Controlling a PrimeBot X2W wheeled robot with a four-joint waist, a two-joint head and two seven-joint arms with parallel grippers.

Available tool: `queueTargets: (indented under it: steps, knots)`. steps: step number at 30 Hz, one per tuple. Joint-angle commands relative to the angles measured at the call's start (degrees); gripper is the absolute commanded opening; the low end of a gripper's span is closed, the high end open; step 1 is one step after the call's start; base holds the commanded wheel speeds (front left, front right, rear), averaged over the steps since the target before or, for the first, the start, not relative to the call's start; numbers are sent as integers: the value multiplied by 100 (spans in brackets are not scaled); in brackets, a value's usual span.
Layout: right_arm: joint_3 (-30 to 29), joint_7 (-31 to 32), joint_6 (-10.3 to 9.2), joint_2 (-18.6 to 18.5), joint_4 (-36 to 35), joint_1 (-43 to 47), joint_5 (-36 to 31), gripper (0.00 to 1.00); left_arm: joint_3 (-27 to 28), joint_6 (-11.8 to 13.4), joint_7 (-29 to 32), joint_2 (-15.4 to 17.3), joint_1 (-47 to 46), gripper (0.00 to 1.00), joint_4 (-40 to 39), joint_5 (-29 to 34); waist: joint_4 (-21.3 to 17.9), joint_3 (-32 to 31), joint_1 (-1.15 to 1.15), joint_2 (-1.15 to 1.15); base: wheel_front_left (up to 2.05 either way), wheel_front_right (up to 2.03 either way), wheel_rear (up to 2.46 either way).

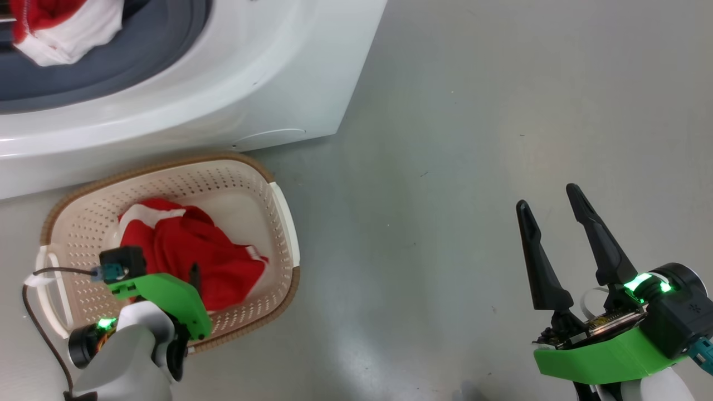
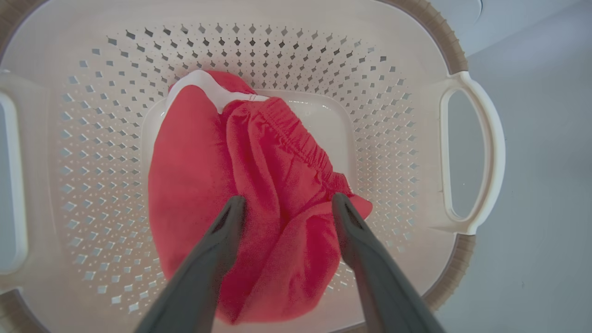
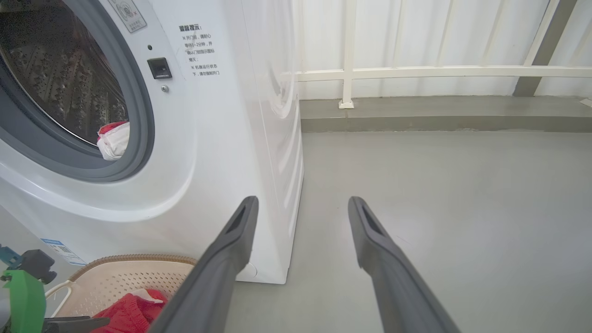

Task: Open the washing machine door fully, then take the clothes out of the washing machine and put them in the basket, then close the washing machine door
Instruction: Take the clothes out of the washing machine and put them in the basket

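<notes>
Our left gripper [image 2: 287,201] hangs over the basket [image 2: 397,120] with its fingers spread wide and gripping nothing, above the red clothes [image 2: 208,162] lying on the middle of the basket's bottom. Our right gripper [image 1: 548,197] is also wide open and empty, above the floor [image 1: 434,184]. Another red-and-white garment [image 1: 61,33] sits at the lip of the opening of the washing machine [image 1: 234,83].

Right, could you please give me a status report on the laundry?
Left gripper open over red garment in basket. Right gripper open, empty. Second garment at washing machine mouth. Nothing visibly blocking.
</notes>
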Motion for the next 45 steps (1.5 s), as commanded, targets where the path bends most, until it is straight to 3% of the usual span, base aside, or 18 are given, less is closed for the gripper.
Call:
queueTargets:
  steps: [1,15,24,34,45]
  knots:
    - [83,-53,29,-75,-106,-70,16,100,111,-37,-49,139,-78,100,-13,-46,25,-18,0,0,0,0,0]
    - [-5,-10,29,-75,-30,20,-18,100,163,-114,-706,170,-245,100,-173,-77,280,-432,0,0,0,0,0]
    - [-116,77,29,-75,-69,166,-40,100,358,-155,-830,165,53,100,-1079,-68,470,-769,0,0,0,0,0]
    - [-207,182,29,-75,-78,368,-91,100,716,280,-835,226,1429,100,-3867,373,662,-1269,0,0,0,0,0]
    - [-252,280,29,-75,-124,620,-169,100,595,1337,-712,771,2750,100,-6590,1122,760,-1814,0,0,0,0,0]
